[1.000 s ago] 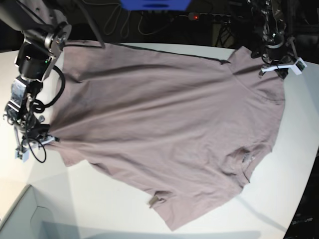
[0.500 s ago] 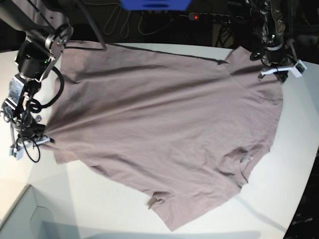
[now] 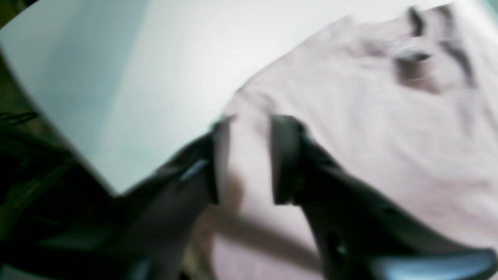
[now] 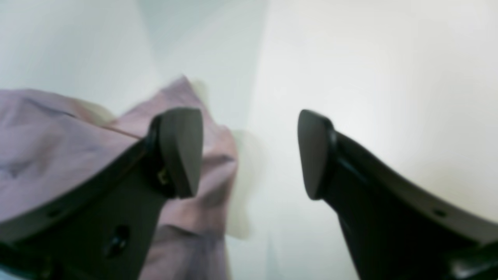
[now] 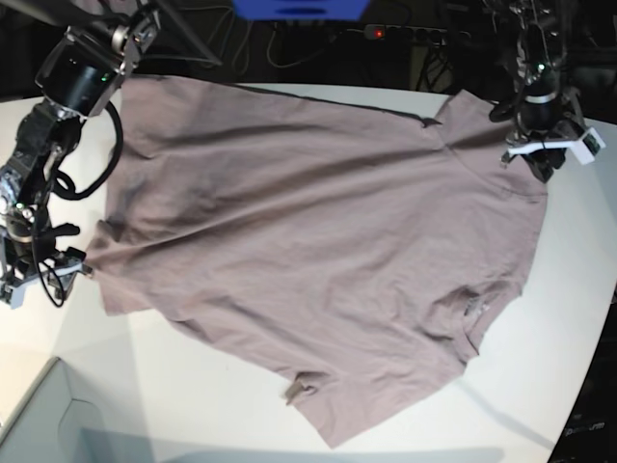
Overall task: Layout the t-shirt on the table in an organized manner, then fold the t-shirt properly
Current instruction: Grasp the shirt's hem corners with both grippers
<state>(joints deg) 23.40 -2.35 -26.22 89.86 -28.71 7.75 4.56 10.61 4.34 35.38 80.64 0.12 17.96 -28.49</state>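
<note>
The dusty mauve t-shirt (image 5: 318,251) lies spread and wrinkled across the white table (image 5: 193,405). At the left of the base view my right gripper (image 5: 43,275) is just off the shirt's left corner. The right wrist view shows that gripper (image 4: 249,151) open wide, over bare table (image 4: 369,77), with the t-shirt's edge (image 4: 58,147) beside one finger. My left gripper (image 5: 545,154) hangs over the shirt's far right corner. In the blurred left wrist view its jaws (image 3: 249,159) stand apart, with t-shirt cloth (image 3: 369,128) showing in the gap, near the table edge (image 3: 136,77).
A pale grey-green box corner (image 5: 29,424) sits at the bottom left. Beyond the table's far edge are a blue object (image 5: 299,8), a power strip (image 5: 381,34) and cables. The table's curved edge (image 5: 588,367) runs down the right side.
Both grippers have opened and let go of the shirt. The right gripper has drawn left, off the cloth corner, which now rests on the table. The left gripper has shifted slightly.
</note>
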